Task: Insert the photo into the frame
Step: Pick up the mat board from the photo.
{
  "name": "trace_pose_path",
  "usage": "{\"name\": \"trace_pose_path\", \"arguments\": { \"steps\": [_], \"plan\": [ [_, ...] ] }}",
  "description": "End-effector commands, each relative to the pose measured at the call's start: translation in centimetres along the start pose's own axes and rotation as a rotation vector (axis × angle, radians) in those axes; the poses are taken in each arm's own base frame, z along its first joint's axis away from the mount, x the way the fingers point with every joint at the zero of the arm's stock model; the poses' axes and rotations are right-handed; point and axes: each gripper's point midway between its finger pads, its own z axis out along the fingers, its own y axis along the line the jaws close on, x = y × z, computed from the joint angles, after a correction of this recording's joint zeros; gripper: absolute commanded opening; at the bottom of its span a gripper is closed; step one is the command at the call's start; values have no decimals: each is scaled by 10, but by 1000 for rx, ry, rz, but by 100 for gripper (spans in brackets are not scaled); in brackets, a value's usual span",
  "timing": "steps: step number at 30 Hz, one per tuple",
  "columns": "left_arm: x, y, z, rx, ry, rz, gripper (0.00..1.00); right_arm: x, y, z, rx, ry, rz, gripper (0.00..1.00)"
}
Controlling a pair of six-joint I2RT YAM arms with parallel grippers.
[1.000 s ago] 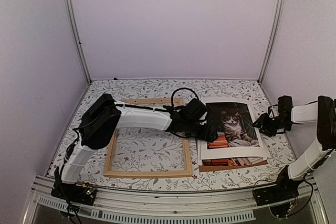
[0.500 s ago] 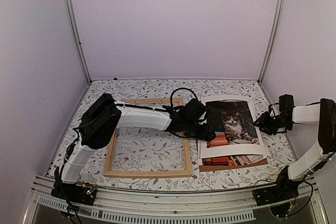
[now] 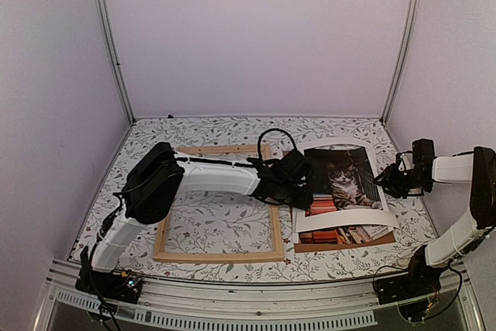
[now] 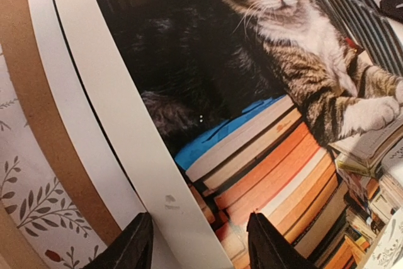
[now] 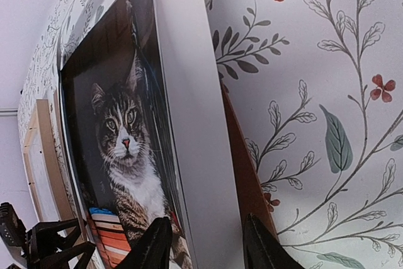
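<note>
**Top external: a tool at each side edge of the cat photo**

The photo (image 3: pixel 341 182) lies right of centre on the flowered counter (image 3: pixel 217 133) with the cat face up. It sits inside a white mat border (image 3: pixel 345 219) and over a brown backing board (image 3: pixel 341 245) that pokes out at the near edge. The sheet bows across its width.

The frame (image 3: pixel 219 256), light wood, lies flat just left of the photo, and the counter's pattern shows through its opening. The left arm reaches across its right rail.

The left tool (image 3: pixel 304 198) is at the photo's left edge. In the left wrist view its jaws are parted. Its dark fingers (image 4: pixel 135 247) stand either side of the white border's edge, with the orange books between them and nothing pinched.

The right tool (image 3: pixel 381 185) is low at the photo's right edge. In the right wrist view its jaws are likewise parted, and its fingers (image 5: pixel 154 247) straddle the white border without clamping it. The border looks lifted off the brown board here, but the angle is steep and I can't be sure.
</note>
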Motion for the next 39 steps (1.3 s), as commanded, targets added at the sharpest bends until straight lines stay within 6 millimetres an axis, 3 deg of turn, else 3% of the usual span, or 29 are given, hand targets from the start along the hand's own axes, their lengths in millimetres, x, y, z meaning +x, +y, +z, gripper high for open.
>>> {"name": "trace_pose_path", "arguments": {
  "steps": [1,7,13,25,39],
  "plan": [
    [60,44,25,-168,156,45,52,-1,10,-3,-43,-8,-10,41],
    [55,41,20,-161,139,45,43,-2,9,-4,-32,-8,-14,41],
    [49,36,18,-138,120,40,34,-9,8,-9,5,-26,-29,51],
    [35,32,9,-109,85,18,30,-32,3,-30,121,-93,-67,70],
    [26,27,6,-57,66,-24,29,-26,-3,-30,146,-88,-74,71]
  ]
}}
